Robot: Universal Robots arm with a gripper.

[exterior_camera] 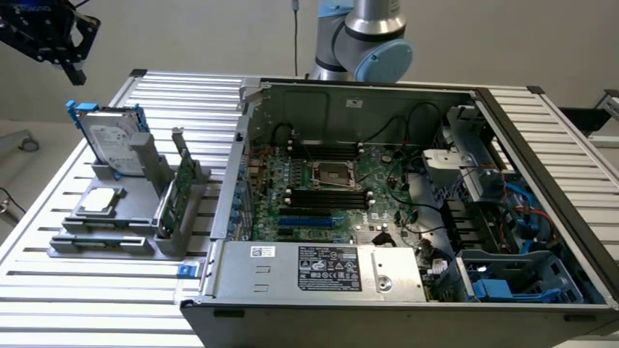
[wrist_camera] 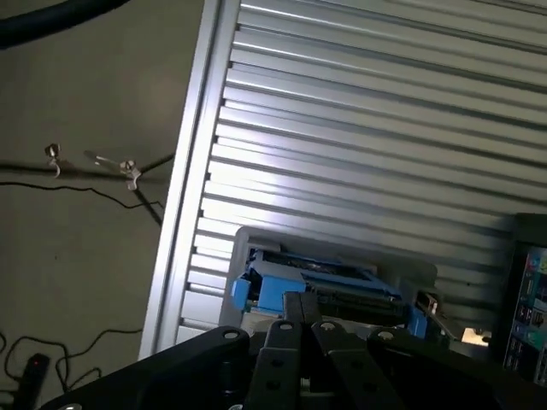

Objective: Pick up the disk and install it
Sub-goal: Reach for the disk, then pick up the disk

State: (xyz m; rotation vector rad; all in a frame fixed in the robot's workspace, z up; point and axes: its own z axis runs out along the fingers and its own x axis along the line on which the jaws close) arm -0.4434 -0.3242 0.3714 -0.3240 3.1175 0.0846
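An open computer case point(exterior_camera: 406, 203) lies on its side on a slatted aluminium tabletop point(exterior_camera: 58, 290), its mainboard point(exterior_camera: 324, 192) facing up. Everything else is placed from that case.

To the exterior view's left of the case, just apart from its wall, sits a grey holder point(exterior_camera: 101, 243). The disk point(exterior_camera: 109, 141) stands in the part of the holder farthest from the case. It stands on edge and leans a little, with its white label facing the camera and blue rails along its sides. The print on that label is too small to read. Nearer the case, a thin green circuit card point(exterior_camera: 174, 194) stands in its own slot. A small square silver chip point(exterior_camera: 101, 202) lies flat in the holder, below the disk in the exterior view.

The fingers point(exterior_camera: 74, 71) hang higher than the disk and farther from the case. They are pressed together and hold nothing. In the wrist view the fingers point(wrist_camera: 291, 316) meet tip to tip, with the disk point(wrist_camera: 316, 282) beyond their tips and not touching them.

Inside the case, a silver power supply point(exterior_camera: 320, 267) lies along the wall nearest the camera. It has a black-and-white label whose writing cannot be made out. A blue plastic bay point(exterior_camera: 512, 279) fills the corner at the exterior view's right. The arm's grey and light-blue joint point(exterior_camera: 372, 43) rises behind the far wall of the case.
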